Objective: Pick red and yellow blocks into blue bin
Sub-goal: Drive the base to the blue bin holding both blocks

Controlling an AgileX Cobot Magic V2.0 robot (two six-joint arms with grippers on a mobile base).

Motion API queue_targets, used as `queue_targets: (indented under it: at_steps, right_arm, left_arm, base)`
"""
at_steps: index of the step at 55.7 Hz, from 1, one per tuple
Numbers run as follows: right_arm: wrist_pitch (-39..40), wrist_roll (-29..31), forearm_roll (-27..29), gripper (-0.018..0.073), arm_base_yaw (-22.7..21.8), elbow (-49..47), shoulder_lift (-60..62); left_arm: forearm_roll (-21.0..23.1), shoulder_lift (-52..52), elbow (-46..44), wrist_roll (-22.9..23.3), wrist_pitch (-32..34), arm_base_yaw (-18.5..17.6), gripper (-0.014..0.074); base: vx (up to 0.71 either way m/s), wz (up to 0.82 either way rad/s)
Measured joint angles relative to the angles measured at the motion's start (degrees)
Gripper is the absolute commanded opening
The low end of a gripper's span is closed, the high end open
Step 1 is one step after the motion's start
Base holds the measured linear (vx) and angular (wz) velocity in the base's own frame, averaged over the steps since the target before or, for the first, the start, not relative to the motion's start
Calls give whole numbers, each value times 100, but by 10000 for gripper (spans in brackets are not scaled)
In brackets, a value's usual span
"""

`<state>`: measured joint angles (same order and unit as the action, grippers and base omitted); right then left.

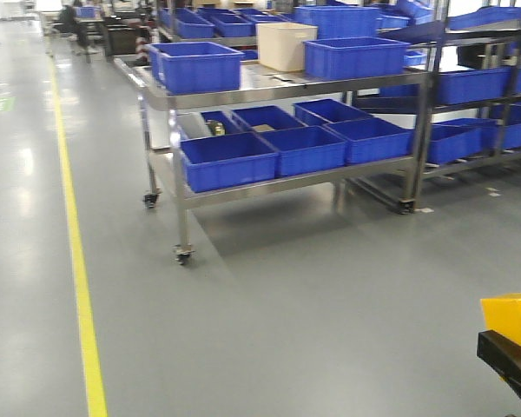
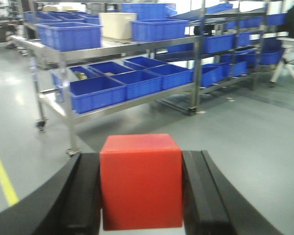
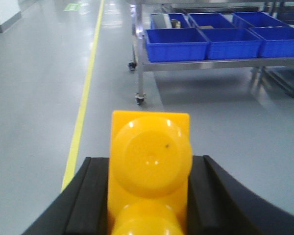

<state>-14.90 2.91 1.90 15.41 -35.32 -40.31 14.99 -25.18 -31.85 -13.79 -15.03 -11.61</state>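
The left gripper (image 2: 141, 198) clamps the red cube (image 2: 140, 176) and the right gripper (image 3: 148, 196) the studded yellow brick (image 3: 150, 156), both held above the floor (image 1: 313, 330), likely for carrying to a blue bin.

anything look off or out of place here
Nothing spilled or damaged. The one odd thing is a cream tub on the cart's top shelf, alone among blue crates.

Left end effector (image 2: 141, 193) clamps the red cube (image 2: 141, 176) between its black pads (image 2: 85, 196); right end effector (image 3: 148, 196) clamps the yellow brick (image 3: 149, 154) likewise.
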Motion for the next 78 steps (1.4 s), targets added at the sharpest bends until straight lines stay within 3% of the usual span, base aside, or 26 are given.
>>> queue_targets:
  at_steps: [38,78]
  right_arm:
    - [-21,0,0,-10,0,0,0]
    - [-21,-1,0,-10,0,0,0]
  left_arm:
    - [0,0,0,0,-42,0,2]
    - [0,0,0,0,-56,0,2]
  base:
    - [24,21]
    - [44,-38]
